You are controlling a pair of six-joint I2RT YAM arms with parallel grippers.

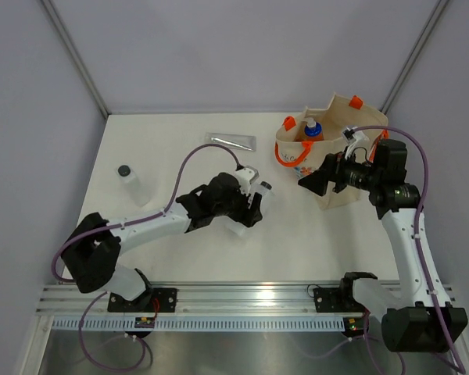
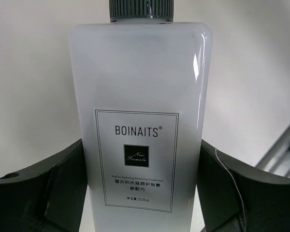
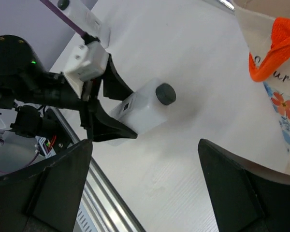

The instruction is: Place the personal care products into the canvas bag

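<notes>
The white tabletop (image 1: 297,250) carries everything you work with. At its far right the canvas bag (image 1: 338,113) stands upright with its mouth open upward, a posture that lets products be lowered in from above. The right tool (image 3: 145,145) hangs just beside the bag's near wall with its fingers spread wide and nothing between them, probably placed to steady the cloth or wait its turn. Near the centre, the left tool (image 2: 140,193) pinches the white flat bottle with black cap (image 2: 140,72) across its narrow sides, label toward the wrist camera and cap pointing away. Judge this grip as sensible, since the flat faces would slip more easily. The bottle sits well apart from the bag, so the carry across is not yet made. An orange cylinder with blue cap (image 1: 312,134) already stands inside the bag. The silver tube (image 1: 231,141) lies flat toward the far edge, and a pale bottle with dark cap (image 1: 130,181) rests at the left; both await collection.
</notes>
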